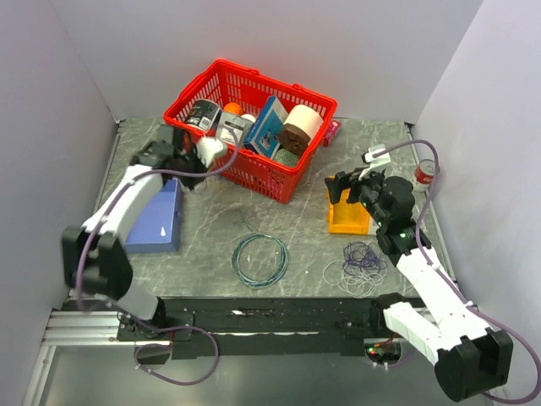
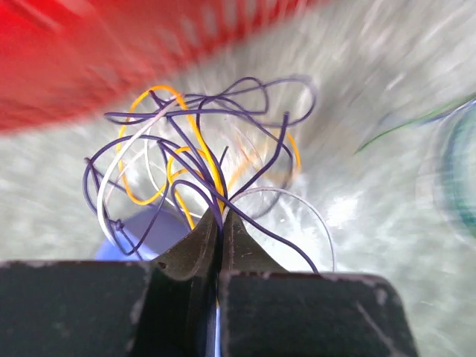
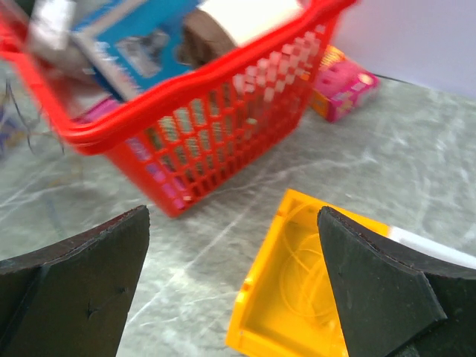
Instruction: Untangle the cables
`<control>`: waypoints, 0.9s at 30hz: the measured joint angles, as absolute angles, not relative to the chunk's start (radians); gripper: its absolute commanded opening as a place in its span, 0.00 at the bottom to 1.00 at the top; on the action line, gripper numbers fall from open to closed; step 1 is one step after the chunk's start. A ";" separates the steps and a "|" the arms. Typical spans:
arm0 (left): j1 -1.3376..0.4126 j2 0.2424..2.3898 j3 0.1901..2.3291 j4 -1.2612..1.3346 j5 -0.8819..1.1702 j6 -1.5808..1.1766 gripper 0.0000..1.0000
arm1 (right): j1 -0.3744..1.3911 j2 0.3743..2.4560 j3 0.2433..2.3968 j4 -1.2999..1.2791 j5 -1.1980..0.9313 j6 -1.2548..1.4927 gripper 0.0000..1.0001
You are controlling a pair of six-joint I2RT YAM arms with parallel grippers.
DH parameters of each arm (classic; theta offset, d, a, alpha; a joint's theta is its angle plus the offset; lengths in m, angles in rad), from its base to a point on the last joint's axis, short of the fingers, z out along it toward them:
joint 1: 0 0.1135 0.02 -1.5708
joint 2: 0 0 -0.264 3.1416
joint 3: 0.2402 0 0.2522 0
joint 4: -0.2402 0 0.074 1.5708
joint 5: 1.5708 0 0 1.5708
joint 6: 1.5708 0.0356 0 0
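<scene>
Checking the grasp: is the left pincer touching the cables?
Touching. Left wrist view shows the left pincer shut on the cables, strands pinched between its fingertips.

The left arm (image 1: 127, 203) and the right arm (image 1: 431, 288) are built of white shells joined by rounded black joints. A thin lilac hose (image 1: 420, 143) is run along each arm. Both arms are carried on a black rail (image 1: 270, 317). A small green light (image 1: 395, 228) is seen on the right arm. The left claw (image 2: 221, 216) is made of matte black fingers with chipped, pale-specked edges. The right claw (image 3: 232, 223) is formed of black wedge-shaped fingers, faintly scratched.
</scene>
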State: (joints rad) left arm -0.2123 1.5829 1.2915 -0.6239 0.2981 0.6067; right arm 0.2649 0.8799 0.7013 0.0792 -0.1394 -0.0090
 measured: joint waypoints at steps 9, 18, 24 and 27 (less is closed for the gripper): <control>-0.213 1.410 1.716 -0.985 0.493 0.564 0.01 | 0.344 0.859 0.811 0.025 -0.385 0.010 1.00; -0.213 1.210 1.566 -1.179 0.569 0.643 0.01 | 0.582 0.984 1.024 0.045 -0.614 0.030 0.98; -0.214 1.111 1.390 -1.247 0.639 0.797 0.01 | 0.680 1.164 1.109 0.059 -0.666 0.021 0.82; -0.216 1.045 1.339 -1.250 0.679 0.858 0.01 | 0.705 1.240 1.139 0.059 -0.739 -0.017 0.81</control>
